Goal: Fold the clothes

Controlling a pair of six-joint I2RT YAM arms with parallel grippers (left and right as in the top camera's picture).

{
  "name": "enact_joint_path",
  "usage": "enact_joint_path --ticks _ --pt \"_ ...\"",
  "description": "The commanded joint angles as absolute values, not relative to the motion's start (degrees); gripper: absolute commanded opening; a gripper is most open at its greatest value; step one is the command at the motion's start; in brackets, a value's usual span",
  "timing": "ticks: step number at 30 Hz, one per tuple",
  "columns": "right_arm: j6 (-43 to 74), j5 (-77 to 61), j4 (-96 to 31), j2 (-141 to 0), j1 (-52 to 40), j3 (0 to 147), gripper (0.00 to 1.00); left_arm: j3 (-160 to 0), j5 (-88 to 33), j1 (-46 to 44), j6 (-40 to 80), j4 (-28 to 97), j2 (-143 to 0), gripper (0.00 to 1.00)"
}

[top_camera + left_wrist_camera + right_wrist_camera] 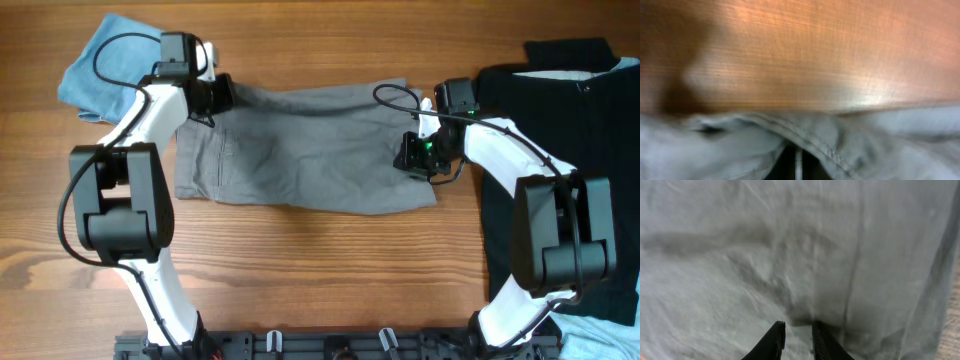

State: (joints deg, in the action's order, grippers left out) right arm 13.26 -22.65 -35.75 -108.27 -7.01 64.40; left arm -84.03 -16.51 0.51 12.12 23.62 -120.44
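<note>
The grey shorts (310,150) lie spread flat across the middle of the table. My left gripper (222,95) is at their far left corner. In the left wrist view the grey cloth (880,135) bunches over the jaws of that gripper (797,162), which is shut on a seamed edge. My right gripper (413,157) is at the shorts' right edge. In the right wrist view its dark fingers (775,340) stand close together, with puckered grey fabric (790,245) just beyond them.
A light-blue garment (100,65) lies folded at the far left corner behind the left arm. A black garment (570,150) covers the right side, under the right arm. Bare wood (320,270) runs along the front. A rail (330,345) edges the near side.
</note>
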Motion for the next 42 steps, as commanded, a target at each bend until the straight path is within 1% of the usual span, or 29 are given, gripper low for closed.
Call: enact_joint_path --ticks 1,5,7,9,10,11,13,16,17,19,20,23,24,25,28,30,31,32,33,34,35,36,37,40,42 --pt "13.96 -19.64 -36.03 -106.94 -7.27 63.46 0.22 -85.73 -19.53 3.81 20.16 23.05 -119.02 0.12" --pt "13.61 -18.35 -36.21 -106.94 -7.22 63.48 0.22 -85.95 -21.37 6.76 19.73 28.64 -117.03 0.16" --pt "13.47 -18.5 -36.29 -106.8 -6.83 63.83 0.17 -85.95 -22.65 8.03 17.82 32.1 -115.63 0.17" --pt "11.79 -19.86 -36.29 -106.43 -6.2 64.71 0.17 -85.95 -23.29 9.19 14.9 36.97 -113.71 0.2" --pt "11.0 -20.58 -36.49 -106.17 -5.8 65.34 0.19 -85.95 -22.74 9.72 13.67 39.97 -112.73 0.22" --pt "10.41 -21.39 -36.8 -105.8 -5.34 66.04 0.24 -85.95 -21.61 10.28 12.49 43.07 -111.81 0.25" --pt "9.69 -23.16 -37.17 -104.9 -4.38 66.98 0.33 -85.95 -17.34 11.31 10.35 48.95 -110.59 0.3" --pt "7.64 -26.55 -37.17 -103.48 -3.4 67.13 0.41 -85.65 -11.7 12.91 6.7 55.18 -110.76 0.35" --pt "7.49 -27.14 -37.34 -103.24 -3.33 67.13 0.43 -84.99 -11.31 13.32 5.13 55.55 -111.02 0.41" --pt "7.44 -27.09 -37.87 -103.28 -3.36 67.13 0.44 -83.33 -11.53 13.93 3.49 55.09 -111.66 0.59" --pt "7.42 -27.07 -38.17 -103.28 -3.36 67.11 0.45 -82.46 -11.55 14.06 3.05 54.5 -112.2 0.64" --pt "6.28 -27.11 -38.54 -103.28 -3.36 67.11 0.47 -80.16 -12.69 14.04 0.47 52.45 -113.84 0.86" --pt "6.0 -27.09 -38.65 -103.28 -3.36 67.11 0.48 -79.18 -12.8 14.02 -0.12 51.11 -114.65 0.91" --pt "5.98 -27.09 -38.72 -103.28 -3.36 67.11 0.48 -78.67 -12.8 14.0 -0.34 50.28 -115.18 0.95" --pt "5.98 -27.09 -38.79 -103.28 -3.36 67.11 0.48 -77.84 -13.54 14.0 -1.32 48.38 -117.36 0.98" --pt "5.98 -27.09 -38.83 -103.28 -3.36 67.11 0.48 -77.84 -15.66 14.0 -1.56 47.9 -118.61 0.96" --pt "5.98 -27.09 -38.83 -103.28 -3.36 67.11 0.48 -77.84 -22.26 14.0 -5.69 47.72 -119.52 0.89" --pt "5.98 -27.09 -38.83 -103.28 -3.36 67.11 0.48 -77.84 -24.36 14.0 -6.83 47.72 -119.77 0.86" --pt "5.98 -27.09 -38.85 -103.28 -3.36 67.11 0.48 -77.84 -26.33 13.98 -7.55 47.72 -119.96 0.77" --pt "5.96 -27.09 -38.85 -103.28 -3.36 67.11 0.48 -77.84 -27.27 13.91 -7.51 47.75 -120.25 0.59" --pt "6.0 -27.09 -38.83 -103.28 -3.36 67.11 0.48 -77.84 -27.44 13.87 -7.44 47.97 -120.38 0.43" --pt "5.98 -27.09 -38.83 -103.28 -3.36 67.11 0.48 -77.84 -27.42 13.89 -7.22 48.4 -120.4 0.14" --pt "6.0 -27.09 -38.85 -103.28 -3.36 67.11 0.48 -77.84 -27.42 13.89 -7.05 49.08 -120.4 0.04" --pt "6.0 -27.09 -39.11 -103.28 -3.36 67.11 0.48 -78.7 -26.96 14.63 -6.76 52.34 -119.87 0.04" --pt "5.98 -27.09 -39.48 -103.28 -3.36 67.11 0.48 -81.41 -23.7 16.1 -3.2 57.01 -118.83 0.04"
